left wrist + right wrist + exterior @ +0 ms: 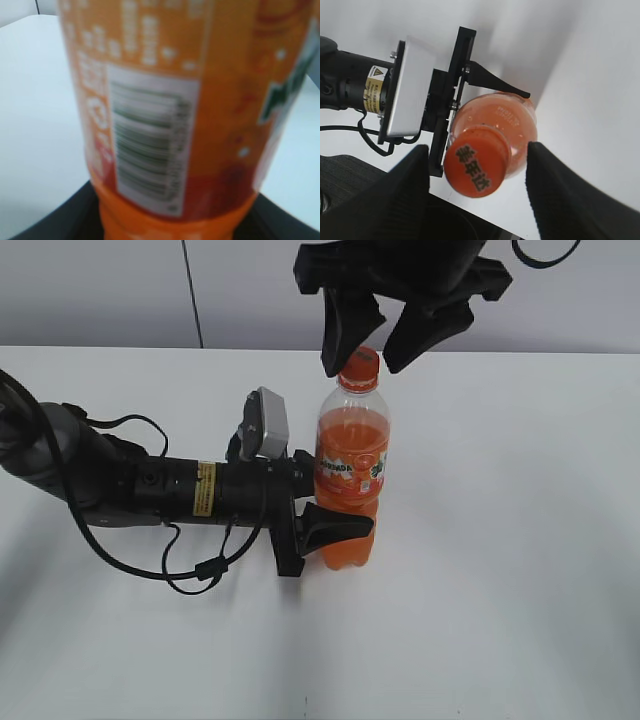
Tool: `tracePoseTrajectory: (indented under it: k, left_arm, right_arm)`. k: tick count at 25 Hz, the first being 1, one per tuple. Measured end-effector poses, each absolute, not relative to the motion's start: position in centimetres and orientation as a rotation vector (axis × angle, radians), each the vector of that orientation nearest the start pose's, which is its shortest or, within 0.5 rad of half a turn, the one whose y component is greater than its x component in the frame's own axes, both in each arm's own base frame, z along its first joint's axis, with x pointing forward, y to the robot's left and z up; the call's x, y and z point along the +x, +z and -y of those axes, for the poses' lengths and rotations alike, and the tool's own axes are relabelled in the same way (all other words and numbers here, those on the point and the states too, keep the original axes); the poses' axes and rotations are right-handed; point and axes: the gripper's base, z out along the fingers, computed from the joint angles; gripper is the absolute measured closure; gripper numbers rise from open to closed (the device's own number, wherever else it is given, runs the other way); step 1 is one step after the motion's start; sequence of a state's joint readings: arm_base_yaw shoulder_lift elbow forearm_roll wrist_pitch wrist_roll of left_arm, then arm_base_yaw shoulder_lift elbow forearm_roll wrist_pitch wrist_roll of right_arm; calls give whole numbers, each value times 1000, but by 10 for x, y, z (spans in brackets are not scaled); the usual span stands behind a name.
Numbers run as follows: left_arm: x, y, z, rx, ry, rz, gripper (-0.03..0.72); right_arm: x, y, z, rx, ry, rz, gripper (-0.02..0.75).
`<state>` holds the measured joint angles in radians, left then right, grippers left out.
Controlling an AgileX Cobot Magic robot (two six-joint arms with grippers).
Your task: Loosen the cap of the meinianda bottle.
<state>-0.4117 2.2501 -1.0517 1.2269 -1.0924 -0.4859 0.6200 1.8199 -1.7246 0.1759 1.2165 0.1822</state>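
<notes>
Both jaws straddle cap (476,167), untouching.

A blurred barcode (150,145) is seen on the meinianda bottle's (350,475) label, dark characters reading 美年达 are printed on the cap (476,167), and a yellow warning sticker (374,87) is carried by the left arm.

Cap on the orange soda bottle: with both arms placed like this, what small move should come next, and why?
Probably close the right tool on the cap. Its fingers stand open on either side of the cap, with gaps showing, while the left tool already clamps the upright bottle below its label. Nothing can twist until the cap is gripped.
</notes>
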Motion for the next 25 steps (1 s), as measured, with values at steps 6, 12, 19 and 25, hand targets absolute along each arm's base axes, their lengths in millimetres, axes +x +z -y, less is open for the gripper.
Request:
tracePoseTrajectory:
  k: [6,12,19,25]
  left_arm:
    - [319,78,222,1305,-1019,-1500,297]
    - [319,78,222,1305,-1019,-1500,297]
    - [319,78,222,1306,-1019,-1500,297]
    - [319,78,222,1310,-1016,-1496,297]
  right_arm:
    - [309,321,-239,-584,424,-2805,325]
    - [308,321,-239,-633,418,-2790,465]
    - [308,321,-239,-1033,359,-2632,465]
    - [308,321,-239,-1866,187,-2051,466]
